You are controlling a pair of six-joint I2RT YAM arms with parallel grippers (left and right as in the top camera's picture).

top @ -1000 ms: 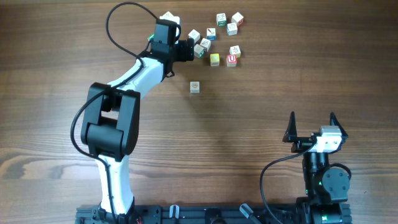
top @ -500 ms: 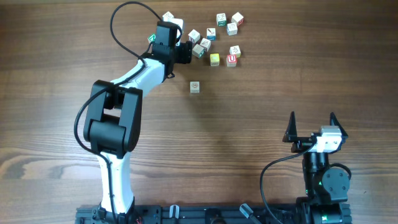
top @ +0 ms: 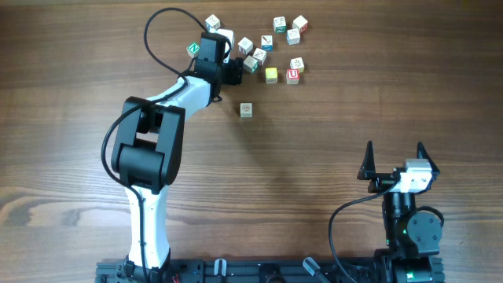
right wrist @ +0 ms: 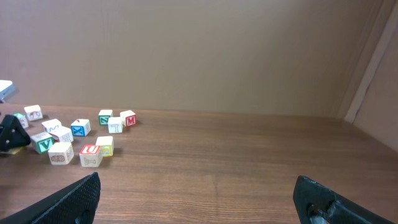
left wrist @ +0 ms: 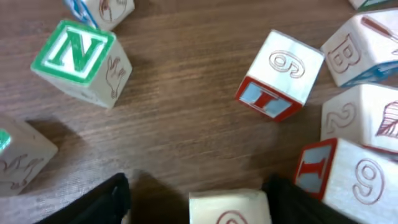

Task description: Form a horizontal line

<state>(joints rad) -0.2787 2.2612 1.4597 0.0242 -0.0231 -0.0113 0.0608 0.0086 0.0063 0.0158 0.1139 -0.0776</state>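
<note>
overhead: cubes (top: pixel 259 55) lie loose at upper centre, not yet in a row; a lone cube (top: pixel 246 110) sits apart below them. the left gripper (top: pixel 238 71) reaches into the cluster's left edge. only the left wrist view shows its jaws apart with a pale cube (left wrist: pixel 229 208) between them, a green n cube (left wrist: pixel 78 59) at upper left. the right gripper (top: pixel 394 149), lower right, stands spread wide.

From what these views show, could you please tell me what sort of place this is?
Probably a robotics lab test bench: a left arm and right arm mounted at a wood-grain table, scattered wooden letter blocks, and a plain brown partition wall behind.
</note>
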